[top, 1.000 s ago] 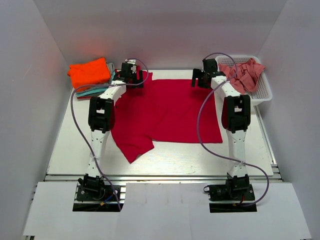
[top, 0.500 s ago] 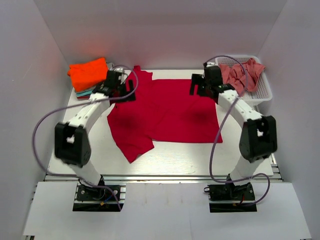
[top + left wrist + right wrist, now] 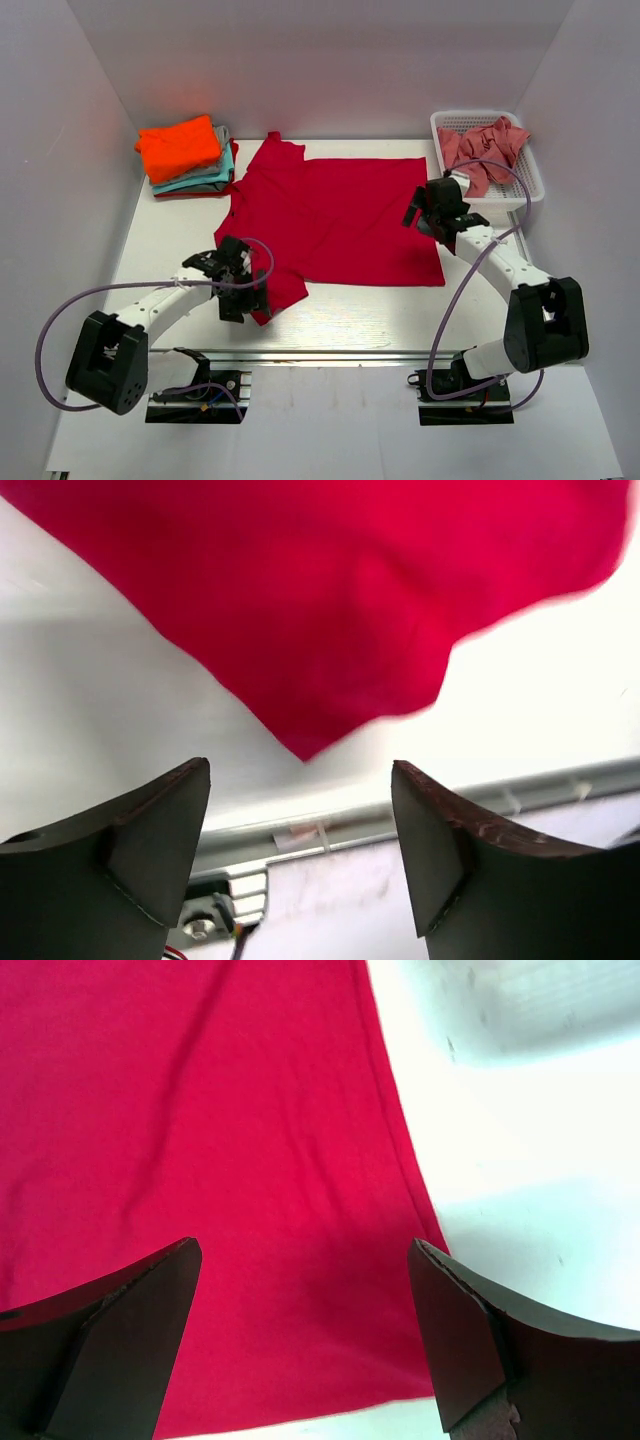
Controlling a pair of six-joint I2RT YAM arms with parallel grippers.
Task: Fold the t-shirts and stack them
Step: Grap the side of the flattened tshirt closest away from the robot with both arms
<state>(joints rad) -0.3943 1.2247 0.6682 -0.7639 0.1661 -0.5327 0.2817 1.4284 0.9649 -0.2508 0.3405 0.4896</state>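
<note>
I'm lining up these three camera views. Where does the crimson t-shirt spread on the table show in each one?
Top external: crimson t-shirt spread flat at the centre.
Left wrist: it fills the top, a pointed corner dipping to mid-frame.
Right wrist: it covers the left and centre, edge running down the right.
Shared landmark: the white table along the shirt's edge.

1. The top camera is looking down from above and behind the arm bases. It is facing the far edge and taking in the whole table (image 3: 150, 250) from well back.
2. The left wrist camera is hanging close over the near-left part of the table. It is looking past the left pincer (image 3: 300, 780) at a pointed corner of the crimson t-shirt (image 3: 330, 600) and the near edge's rail (image 3: 480, 805).
3. The right wrist camera is sitting close over the shirt's right border, looking past the right pincer (image 3: 300, 1260).
4. All three views are sharing that shirt.
</note>
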